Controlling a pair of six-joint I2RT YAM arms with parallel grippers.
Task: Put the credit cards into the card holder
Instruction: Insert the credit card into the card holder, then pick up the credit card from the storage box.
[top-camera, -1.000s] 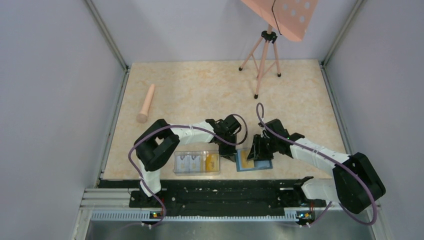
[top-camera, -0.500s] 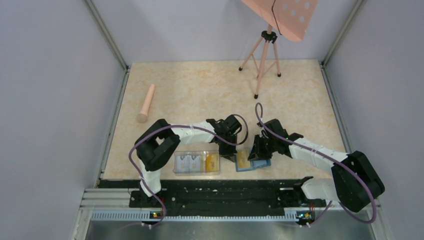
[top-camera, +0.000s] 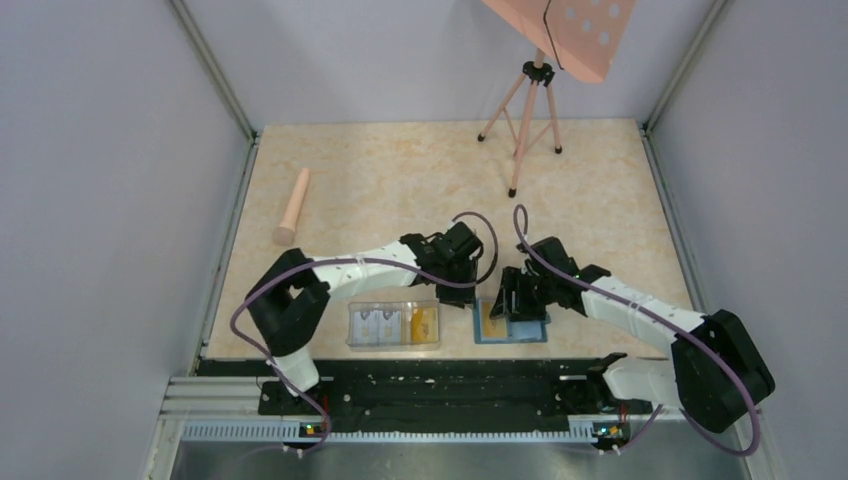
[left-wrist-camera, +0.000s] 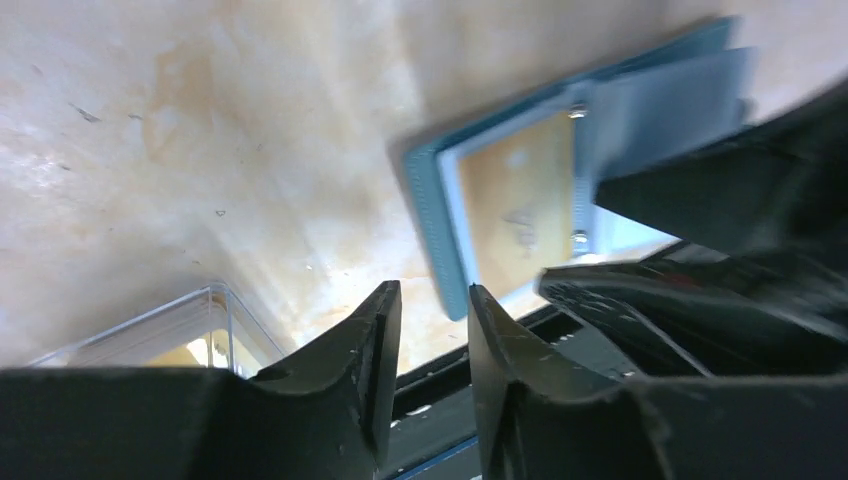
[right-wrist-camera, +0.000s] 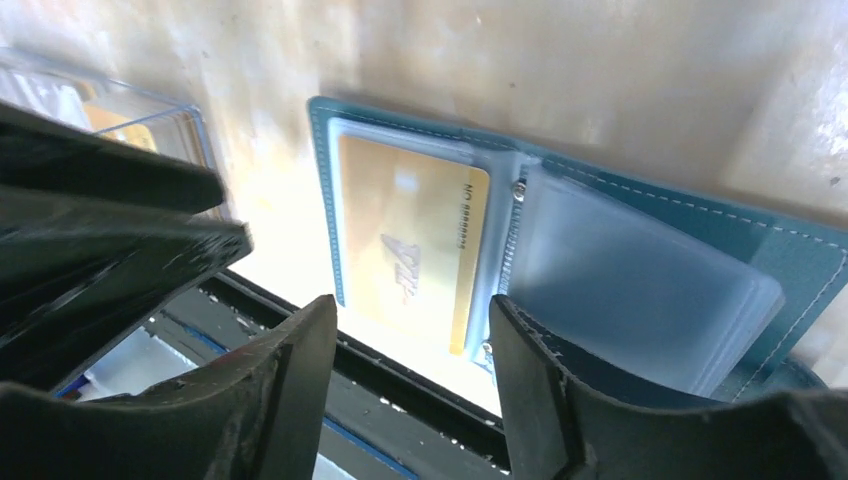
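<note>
Both empty: right gripper (right-wrist-camera: 410, 305) jaws wide apart over the open card holder (right-wrist-camera: 640, 280), left gripper (left-wrist-camera: 432, 295) jaws slightly parted beside its edge. One yellow credit card (right-wrist-camera: 410, 240) sits in the pocket nearer the clear box (top-camera: 393, 324).

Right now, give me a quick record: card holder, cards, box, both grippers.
card holder: lying open, pockets up
yellow card: seated in a clear pocket of the holder
clear box: left of the holder, holds remaining cards, pale and yellow
left gripper: open, empty, above holder's edge
right gripper: open, empty, over the pocketed card
</note>
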